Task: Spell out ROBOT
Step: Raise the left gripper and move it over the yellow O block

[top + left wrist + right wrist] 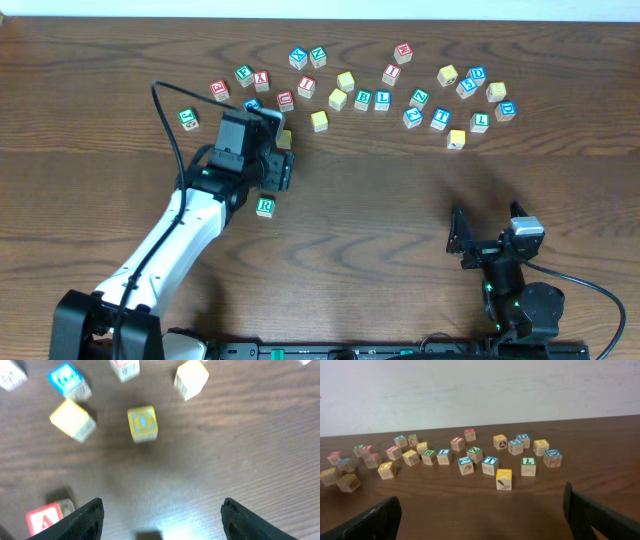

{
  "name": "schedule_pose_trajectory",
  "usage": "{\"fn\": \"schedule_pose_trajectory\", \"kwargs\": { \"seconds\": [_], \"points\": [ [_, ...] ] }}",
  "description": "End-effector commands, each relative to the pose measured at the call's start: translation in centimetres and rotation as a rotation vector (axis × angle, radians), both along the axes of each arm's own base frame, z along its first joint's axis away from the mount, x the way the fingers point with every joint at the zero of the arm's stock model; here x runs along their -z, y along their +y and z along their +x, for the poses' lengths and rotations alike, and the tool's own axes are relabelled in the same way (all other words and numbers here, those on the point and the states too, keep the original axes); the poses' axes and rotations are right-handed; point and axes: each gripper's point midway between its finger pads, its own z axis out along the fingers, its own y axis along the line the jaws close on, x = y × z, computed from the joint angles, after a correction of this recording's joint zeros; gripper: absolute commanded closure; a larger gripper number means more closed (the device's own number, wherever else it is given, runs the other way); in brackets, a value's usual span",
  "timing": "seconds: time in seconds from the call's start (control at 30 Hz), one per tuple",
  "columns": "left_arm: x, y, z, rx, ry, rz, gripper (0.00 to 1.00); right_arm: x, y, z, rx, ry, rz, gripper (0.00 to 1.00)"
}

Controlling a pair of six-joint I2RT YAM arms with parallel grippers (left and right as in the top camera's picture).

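The left hand point(160, 520) is hovering over the surface point(240, 450), its jaws standing wide with nothing between them. The yellow O cube point(142, 423) is lying ahead of its fingertips, a little left of the middle and apart from both fingers. A red A cube point(47, 517) is sitting just beside one finger. The green R cube point(265, 207) is resting alone near this hand, on the arm's side of it. The right hand point(481, 510) is gaping wide and empty. The blue T cube point(490, 465) is standing well ahead of it among the scattered blocks point(410, 455). The green B cube point(363, 99) is lying well apart from both hands.
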Motion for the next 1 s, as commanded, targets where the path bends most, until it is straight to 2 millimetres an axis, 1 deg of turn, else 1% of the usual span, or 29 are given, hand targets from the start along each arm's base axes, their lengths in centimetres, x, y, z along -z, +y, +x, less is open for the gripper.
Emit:
{"fn": "schedule_pose_trajectory", "kwargs": {
  "seconds": [0.0,0.2,0.4,0.57,0.7,0.83,0.97],
  "points": [
    [-2.6,0.0,1.1,0.034,-0.062,0.021,0.26,0.1,0.0,0.0,-0.001,-0.001,-0.01,0.01],
    [-4.5,-0.1,2.1,0.038,-0.109,0.031,0.26,0.1,0.0,0.0,-0.001,-0.001,-0.009,0.01],
    [-5.3,0.4,3.1,0.013,-0.133,0.057,0.27,0.1,0.0,0.0,-0.001,-0.001,-0.01,0.01],
    [-4.5,1.0,4.0,-0.008,-0.087,0.084,0.28,0.1,0.0,0.0,-0.001,-0.001,-0.009,0.01],
    [-3.8,1.1,4.8,-0.014,-0.053,0.094,0.29,0.1,0.0,0.0,-0.001,-0.001,-0.009,0.01],
    [-3.8,0.9,5.4,-0.014,-0.052,0.093,0.29,0.1,0.0,0.0,-0.001,-0.001,-0.01,0.01],
    [-3.8,0.9,5.6,-0.014,-0.052,0.093,0.29,0.1,0.0,0.0,-0.001,-0.001,-0.009,0.01]
  ]
}}
